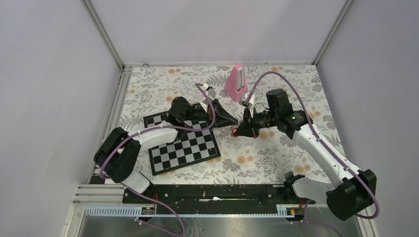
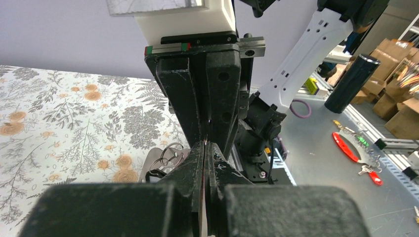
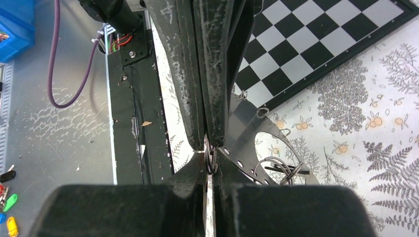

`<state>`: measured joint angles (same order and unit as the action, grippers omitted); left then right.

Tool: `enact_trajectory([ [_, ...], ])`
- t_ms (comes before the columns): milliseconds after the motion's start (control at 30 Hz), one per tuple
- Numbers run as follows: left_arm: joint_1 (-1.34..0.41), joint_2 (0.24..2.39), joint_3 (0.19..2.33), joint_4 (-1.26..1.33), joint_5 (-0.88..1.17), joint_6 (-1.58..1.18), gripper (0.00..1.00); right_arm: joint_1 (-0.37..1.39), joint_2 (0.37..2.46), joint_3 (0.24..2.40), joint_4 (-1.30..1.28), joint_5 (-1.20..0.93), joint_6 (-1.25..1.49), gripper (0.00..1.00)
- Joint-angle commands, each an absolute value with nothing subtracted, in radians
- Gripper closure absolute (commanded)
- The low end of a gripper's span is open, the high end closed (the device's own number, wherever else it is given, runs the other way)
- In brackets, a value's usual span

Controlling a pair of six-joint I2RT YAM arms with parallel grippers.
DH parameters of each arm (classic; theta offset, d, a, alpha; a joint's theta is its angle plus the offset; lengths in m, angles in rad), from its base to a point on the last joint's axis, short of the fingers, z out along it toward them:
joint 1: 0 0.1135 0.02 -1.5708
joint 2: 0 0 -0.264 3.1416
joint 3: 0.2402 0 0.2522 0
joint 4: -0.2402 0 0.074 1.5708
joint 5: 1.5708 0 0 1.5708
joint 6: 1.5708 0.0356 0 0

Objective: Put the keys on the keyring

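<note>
Your right tool [image 3: 207, 150] is pinched shut, tip to tip with the left tool [image 2: 205, 148], also shut. At that pinch hangs the pale keyring [image 3: 247, 126], over the floral worktop [image 3: 375, 128]; you cannot tell which tool grips it. Beyond lies the chessboard [image 3: 306, 49], and farther off stands the pink metronome [image 1: 236, 81].

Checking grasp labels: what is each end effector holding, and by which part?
Both are shut. The right end effector seems to pinch a thin metal loop by its rim; what the left end effector holds cannot be told.
</note>
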<state>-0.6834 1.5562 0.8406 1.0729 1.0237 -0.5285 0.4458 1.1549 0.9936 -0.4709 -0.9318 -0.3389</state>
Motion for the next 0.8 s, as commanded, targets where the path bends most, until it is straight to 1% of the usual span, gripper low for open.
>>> enact_trajectory([
  [0, -0.719, 1.511, 0.863, 0.924, 1.067, -0.370, 1.00, 0.446, 1.136, 1.053, -0.418, -0.905, -0.336, 0.98],
  [133, -0.718, 1.497, 0.879, 0.804, 1.045, -0.277, 1.00, 0.446, 1.104, 1.050, -0.453, -0.871, -0.367, 0.95],
  [300, -0.713, 1.493, 0.905, 0.737, 1.006, -0.243, 1.00, 0.445, 1.075, 1.036, -0.492, -0.836, -0.400, 0.86],
  [433, -0.707, 1.490, 0.913, 0.744, 0.999, -0.260, 1.00, 0.443, 1.059, 1.026, -0.506, -0.817, -0.417, 0.79],
  [767, -0.685, 1.477, 0.913, 0.787, 0.995, -0.317, 1.00, 0.440, 1.044, 1.001, -0.526, -0.793, -0.447, 0.79],
])
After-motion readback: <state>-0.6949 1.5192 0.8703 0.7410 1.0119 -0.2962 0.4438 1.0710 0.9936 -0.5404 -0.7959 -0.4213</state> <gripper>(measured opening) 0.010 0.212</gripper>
